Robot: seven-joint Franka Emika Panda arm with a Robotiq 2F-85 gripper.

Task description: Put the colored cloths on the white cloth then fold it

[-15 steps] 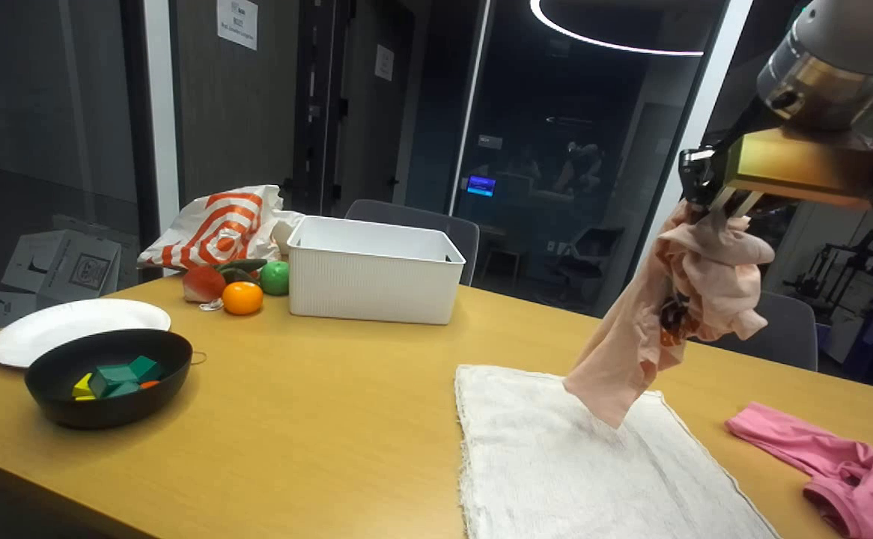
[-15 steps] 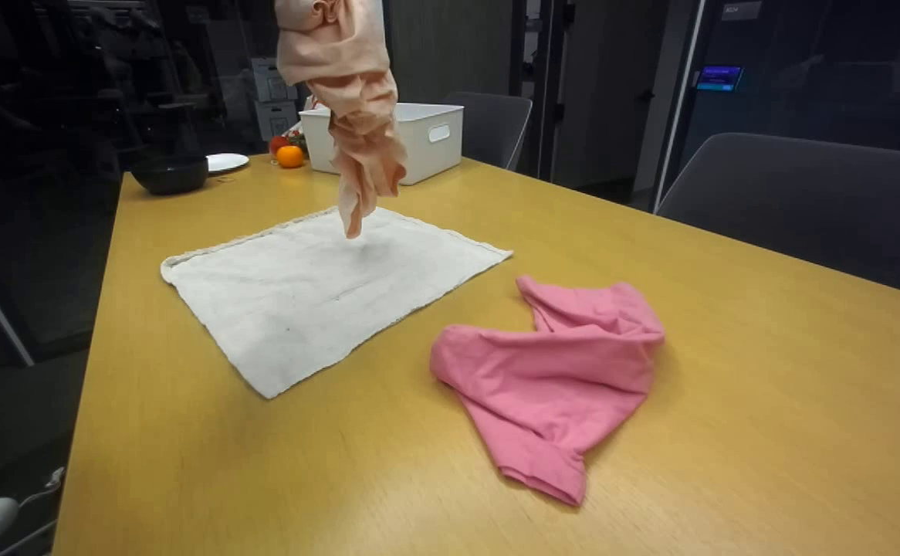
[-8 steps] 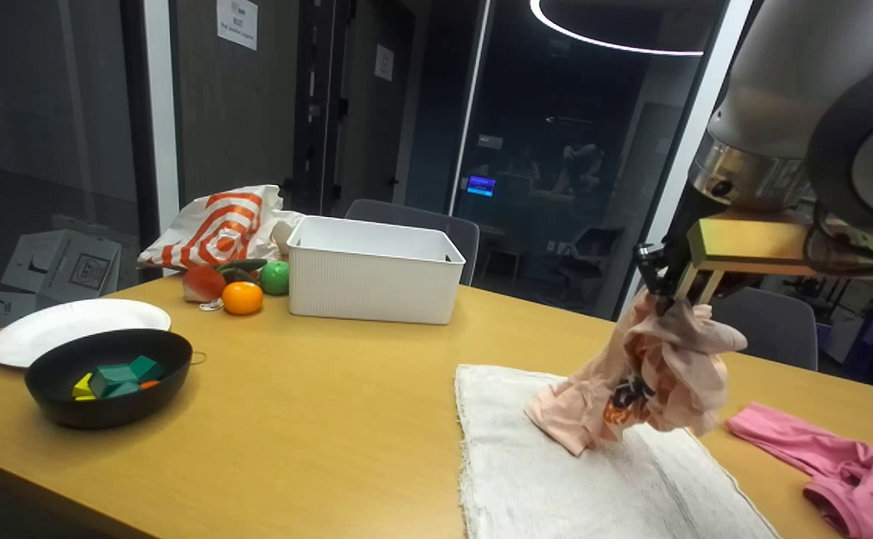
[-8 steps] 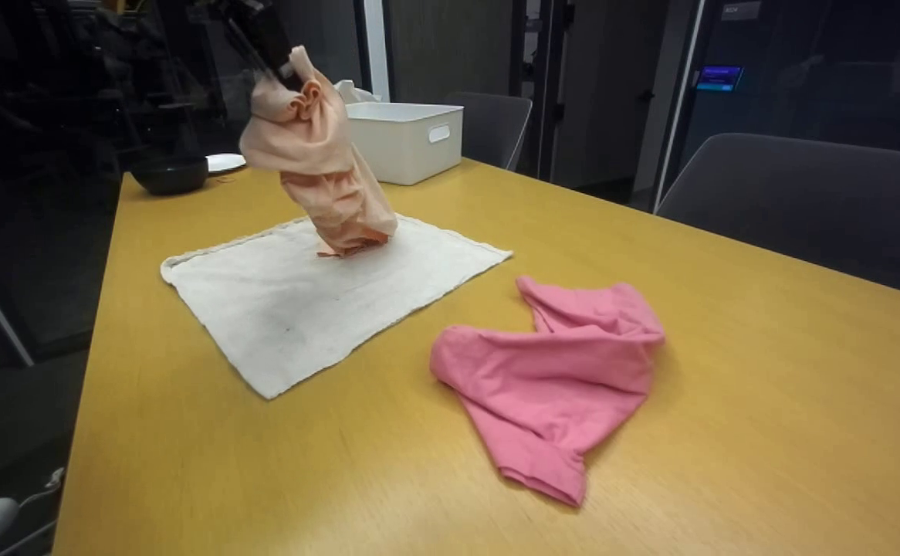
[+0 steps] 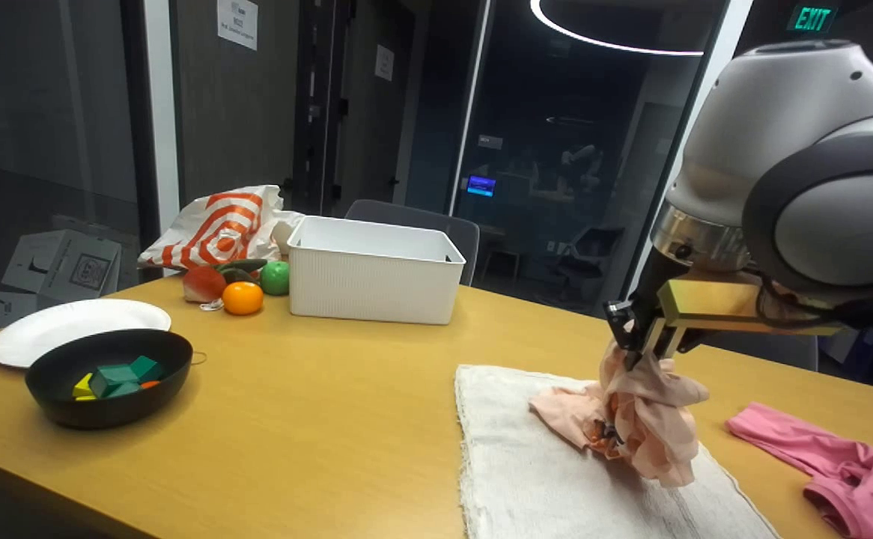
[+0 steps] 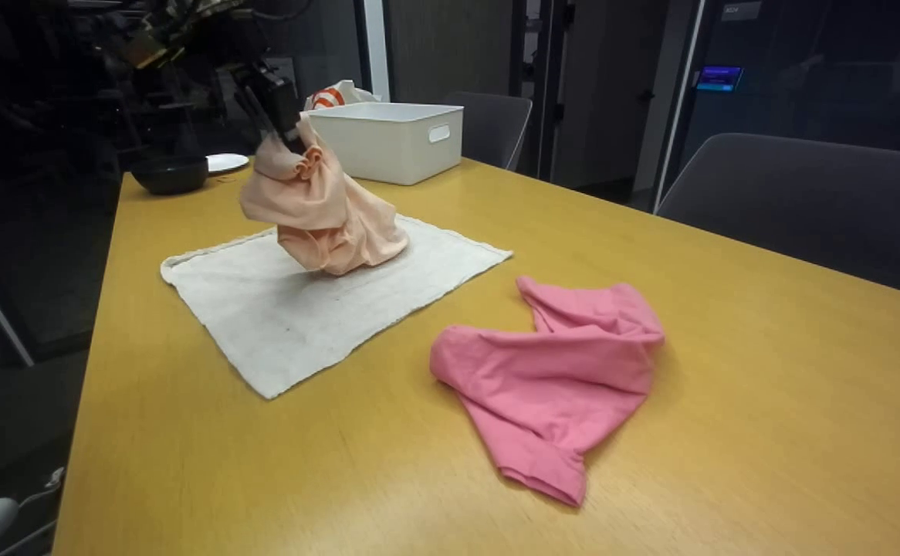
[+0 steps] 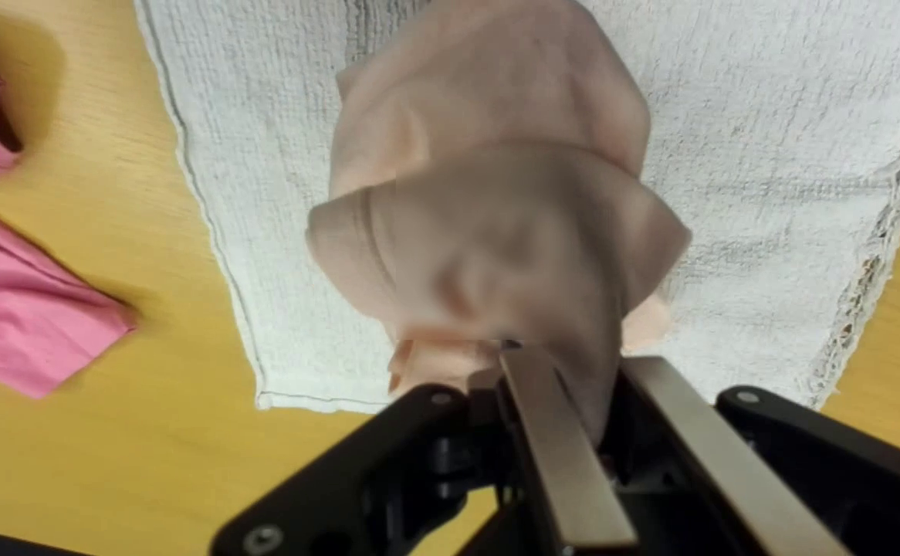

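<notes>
Probably mid-placement, with the pale cloth [image 6: 303,193] pinched in the end effector [image 7: 581,363], partly resting on the white cloth [image 6: 296,324] near the left edge of the table [image 6: 697,432] in an exterior view; next calls for release, then fetching the pink cloth [image 6: 558,378], farther in.

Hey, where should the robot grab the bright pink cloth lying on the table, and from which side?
Probably by the raised fold running across the bright pink cloth, coming straight down from above with the jaws straddling it. Fabric looks bunched up there, giving something to pinch, while the cuff-like end looks flatter against the table.
</notes>
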